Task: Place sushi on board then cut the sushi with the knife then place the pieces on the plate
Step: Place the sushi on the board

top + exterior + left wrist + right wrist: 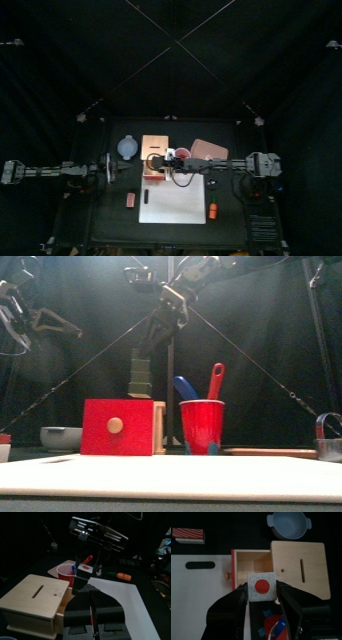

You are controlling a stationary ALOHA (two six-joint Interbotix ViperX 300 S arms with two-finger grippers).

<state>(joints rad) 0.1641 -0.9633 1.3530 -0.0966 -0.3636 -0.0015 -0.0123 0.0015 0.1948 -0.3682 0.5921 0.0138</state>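
1. The sushi piece (261, 586), a dark green block with a speckled white face and a red spot in the middle, hangs in the air, clear of the table and the board.
2. The right gripper (261, 588) has it pinched from two sides, one jaw against each flank, the jaws parted only as wide as the block.
3. Right under the piece is the wooden box (298, 567), whose drawer (251, 564) is pulled out toward the board. In the front view the piece hangs just above the box top.
4. The red cup (201, 426) stands just beside the box on its right, with the blue knife (185, 386) and the red knife (215, 378) sticking up out of it.
5. The white board (174, 200) lies in front of the box, with no sushi on it.
6. The pink plate (207, 148) lies at the back right, behind the right arm.
7. The blue-grey bowl (290, 524) sits behind the box on its left.
8. A red striped toy (188, 534) lies left of the board, and an orange toy (211, 210) lies at the board's right edge.
9. The left gripper (93, 612) hangs in the air at the table's left, jaws pressed together on nothing.
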